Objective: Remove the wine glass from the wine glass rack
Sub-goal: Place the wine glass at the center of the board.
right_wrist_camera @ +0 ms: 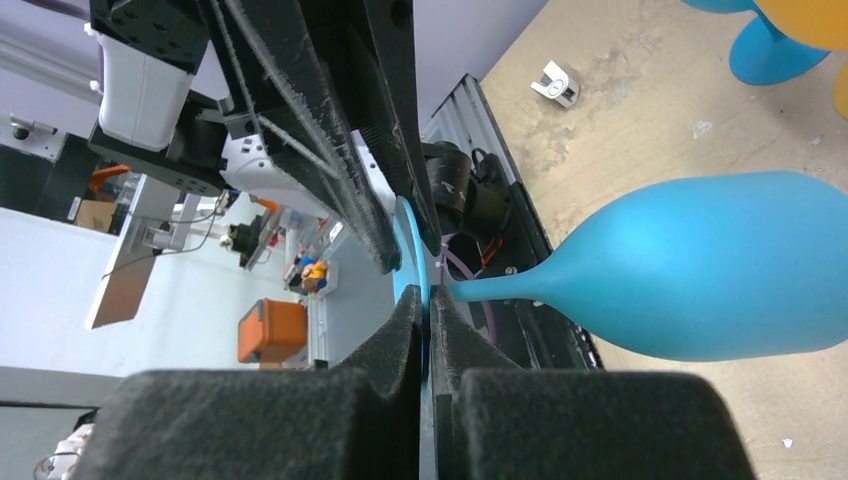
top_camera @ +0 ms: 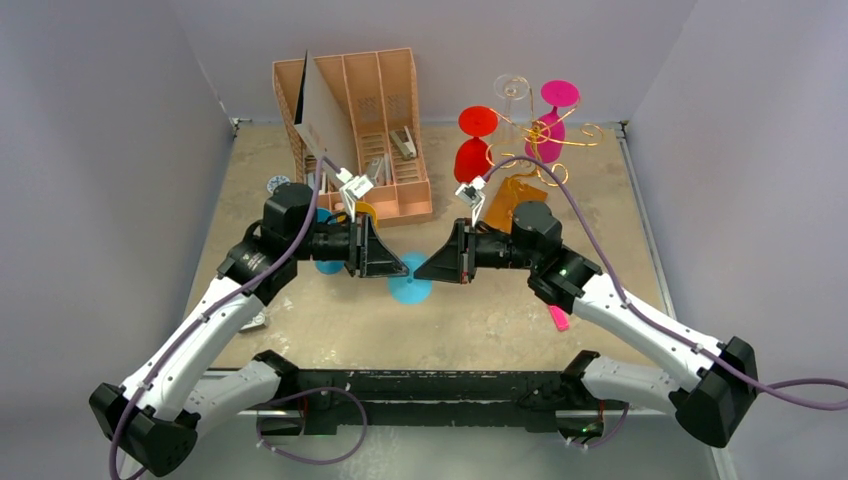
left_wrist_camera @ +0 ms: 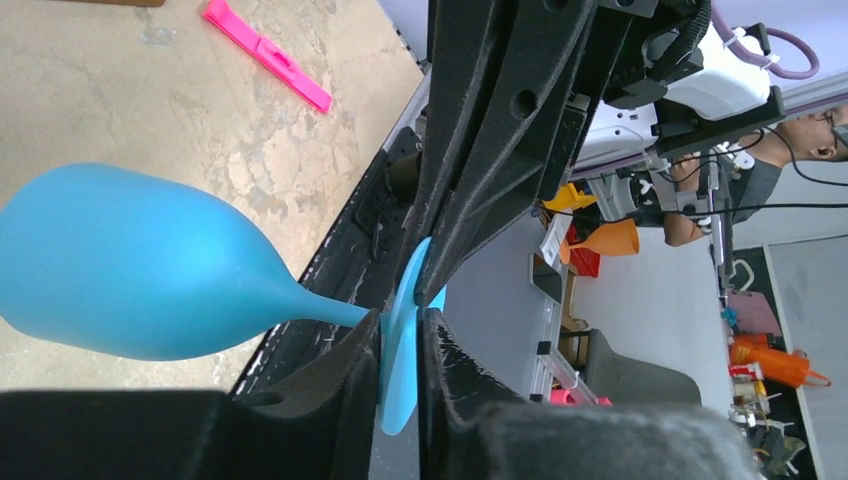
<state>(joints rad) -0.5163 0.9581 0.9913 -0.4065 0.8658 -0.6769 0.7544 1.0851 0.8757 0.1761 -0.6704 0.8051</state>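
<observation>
Blue wine glass: off the wine glass rack, hanging upside down above mid-table, its foot pinched by both left fingers and right fingers.

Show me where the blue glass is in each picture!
Top: blue glass in the middle of the picture.
Left wrist: bowl left, foot pinched in the fingers below.
Right wrist: bowl right, foot pinched in the fingers below.
Shared landmark: the tan table.
</observation>
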